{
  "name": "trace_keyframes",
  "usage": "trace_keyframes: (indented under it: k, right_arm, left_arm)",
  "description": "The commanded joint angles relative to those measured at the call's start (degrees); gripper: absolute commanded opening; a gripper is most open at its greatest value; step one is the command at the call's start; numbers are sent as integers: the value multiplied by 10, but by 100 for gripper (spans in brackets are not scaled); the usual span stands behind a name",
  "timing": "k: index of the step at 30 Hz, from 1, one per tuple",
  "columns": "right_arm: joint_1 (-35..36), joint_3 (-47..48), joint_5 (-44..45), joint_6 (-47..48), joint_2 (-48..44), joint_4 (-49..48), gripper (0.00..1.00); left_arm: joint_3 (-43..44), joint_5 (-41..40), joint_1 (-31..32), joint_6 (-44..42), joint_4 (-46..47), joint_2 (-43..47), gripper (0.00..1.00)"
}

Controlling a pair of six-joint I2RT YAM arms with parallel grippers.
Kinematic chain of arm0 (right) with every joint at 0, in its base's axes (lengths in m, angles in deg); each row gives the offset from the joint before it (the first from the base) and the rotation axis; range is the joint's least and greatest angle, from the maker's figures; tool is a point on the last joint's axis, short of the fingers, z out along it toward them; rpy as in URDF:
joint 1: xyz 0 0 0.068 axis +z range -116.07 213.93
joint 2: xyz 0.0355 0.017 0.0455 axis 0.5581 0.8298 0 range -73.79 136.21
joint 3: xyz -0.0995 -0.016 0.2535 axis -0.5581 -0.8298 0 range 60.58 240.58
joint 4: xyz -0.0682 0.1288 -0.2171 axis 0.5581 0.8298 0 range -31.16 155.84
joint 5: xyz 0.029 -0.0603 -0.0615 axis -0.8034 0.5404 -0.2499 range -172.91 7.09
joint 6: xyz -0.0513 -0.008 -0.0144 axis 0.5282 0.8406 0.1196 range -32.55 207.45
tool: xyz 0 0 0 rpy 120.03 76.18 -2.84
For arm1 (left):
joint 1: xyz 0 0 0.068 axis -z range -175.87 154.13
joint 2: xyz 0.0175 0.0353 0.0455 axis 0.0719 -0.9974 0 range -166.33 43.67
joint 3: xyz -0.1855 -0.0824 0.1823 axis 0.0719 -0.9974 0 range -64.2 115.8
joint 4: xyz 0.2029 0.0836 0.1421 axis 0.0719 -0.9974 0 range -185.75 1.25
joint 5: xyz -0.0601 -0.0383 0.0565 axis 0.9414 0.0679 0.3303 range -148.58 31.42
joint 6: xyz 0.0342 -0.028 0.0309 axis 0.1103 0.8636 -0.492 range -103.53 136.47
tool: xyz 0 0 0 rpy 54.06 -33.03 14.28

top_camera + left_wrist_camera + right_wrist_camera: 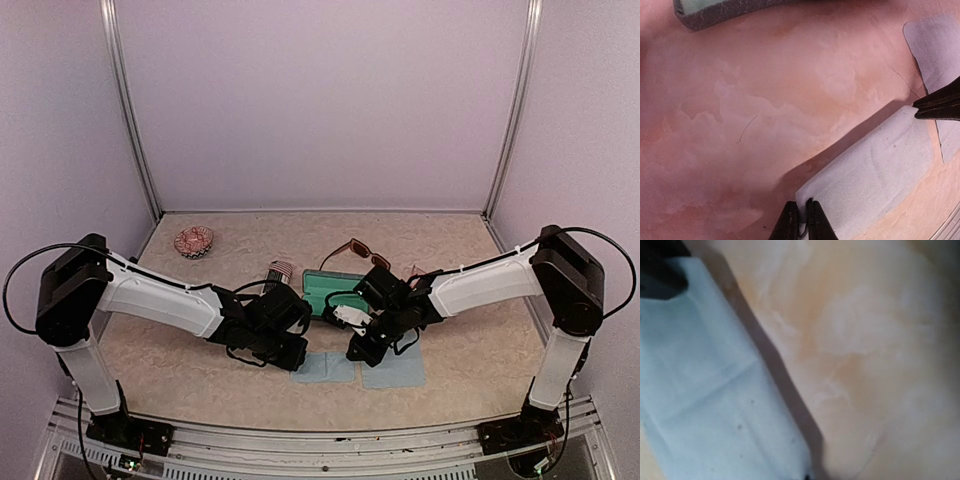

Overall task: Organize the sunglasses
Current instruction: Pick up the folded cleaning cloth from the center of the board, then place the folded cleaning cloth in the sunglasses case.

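The left claw (801, 209) is pinched shut on the near corner of a pale cloth (875, 175), low in its wrist view. The right claw (922, 106) is closed too, its tip touching the same cloth's far corner at the right edge, though we cannot tell whether it grips it.

We judge the thin fabric to be the main risk. If only one claw has a real hold, a lift would let the cloth fold or slip out. A pull in opposite directions could drag it free of the weaker pinch. It could also brush the second cloth (935, 60) just beside it and shift that.

The brown pair (355, 251) lies on the table (450, 240) at the centre of the top view, just behind the open case (322, 283) and apart from both claws.

We cannot find the pink pair; the arms cover the middle of the table. The right wrist view is blurred, showing only cloth, table and the left claw's fingers, with its own fingers almost wholly cut off. A round red-and-white thing (194, 241) at upper left is too small to identify.
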Motion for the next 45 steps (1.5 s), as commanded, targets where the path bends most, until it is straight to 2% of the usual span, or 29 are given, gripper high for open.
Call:
trace_keyframes:
  k: [1,4,17,28,45]
  right_arm:
    - [-4,-14,-4,-1,-3,9,0]
    - [-4,-12,-4,-2,-6,8,0]
    - [-4,-13,-31,-28,-19,-27,0]
    - [-4,13,3,-36,-28,-23,0]
    - [-43,45,63,-48,-47,-23,0]
  left_arm:
    - [1,9,8,4,-4,-15,5]
    - [2,2,8,7,-6,-12,0]
    - [10,-9,8,28,-2,19,0]
    - [35,-11,1,7,0,23,0]
    - [111,10,-62,-29,-35,10,0]
